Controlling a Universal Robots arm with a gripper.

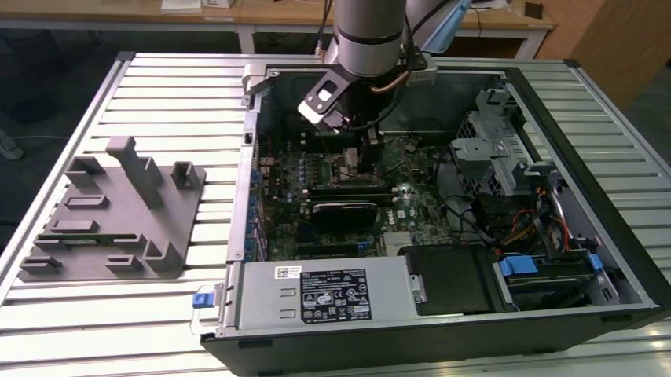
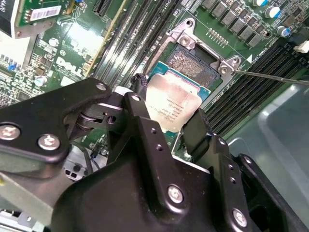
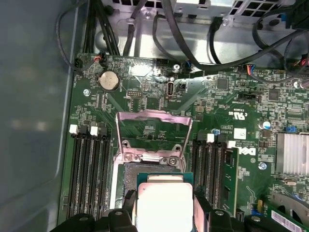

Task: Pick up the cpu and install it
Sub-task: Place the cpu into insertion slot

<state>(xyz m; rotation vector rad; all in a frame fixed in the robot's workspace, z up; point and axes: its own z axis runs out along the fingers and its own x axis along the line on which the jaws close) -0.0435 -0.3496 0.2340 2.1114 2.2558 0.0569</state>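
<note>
Slatted metal table (image 1: 115, 94) carries an open computer case (image 1: 419, 345). A grey fixture plate (image 1: 115, 212) lies at nine o'clock of the case in the exterior view. The arm (image 1: 369, 31) enters the case near twelve o'clock. The gripper (image 2: 170, 107) is clamped on the cpu (image 2: 176, 94), with its fingers (image 2: 145, 121) on opposite edges. The cpu partly overlaps the open socket (image 2: 193, 60), whose hinged frame (image 3: 153, 128) is raised. The cpu is not seated.
</note>
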